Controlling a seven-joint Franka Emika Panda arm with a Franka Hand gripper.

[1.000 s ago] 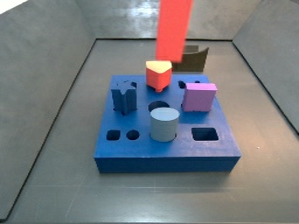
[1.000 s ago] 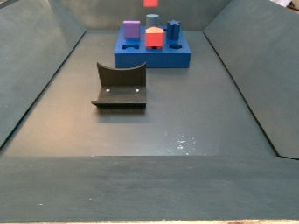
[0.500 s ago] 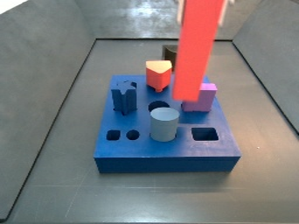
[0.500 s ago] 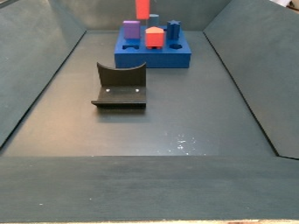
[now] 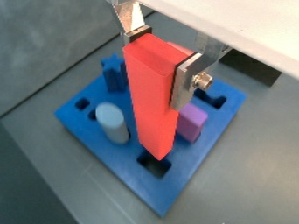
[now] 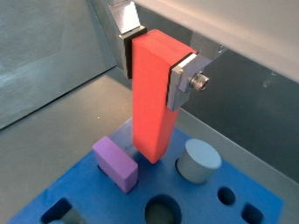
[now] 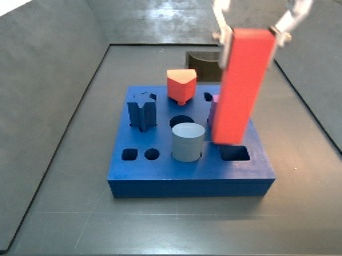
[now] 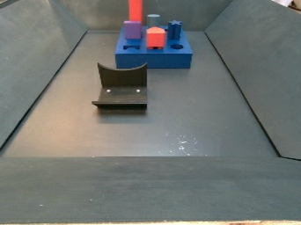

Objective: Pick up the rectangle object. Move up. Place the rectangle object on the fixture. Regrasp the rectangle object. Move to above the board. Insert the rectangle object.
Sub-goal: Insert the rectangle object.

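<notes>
Above the board [image 7: 190,158], the gripper [image 5: 162,54] holds the rectangle object [image 7: 239,86] upright, its fingers [image 5: 187,80] clamped on the bar's upper end, the lower end just over the board's rectangular hole [image 7: 234,153] beside the grey cylinder [image 7: 187,140].

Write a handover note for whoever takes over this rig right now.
End effector: shut on the bar, holding it upright by its top end, above the board.
Bar: lower end hangs over the rectangular hole at the board's corner beside the purple block; in a wrist view it looks not yet seated.
Fixture: stands apart from the board, nothing on it.
Done, apparently: pick-up, regrasp, move above the board.
Left: lower the bar into the hole, release.
</notes>
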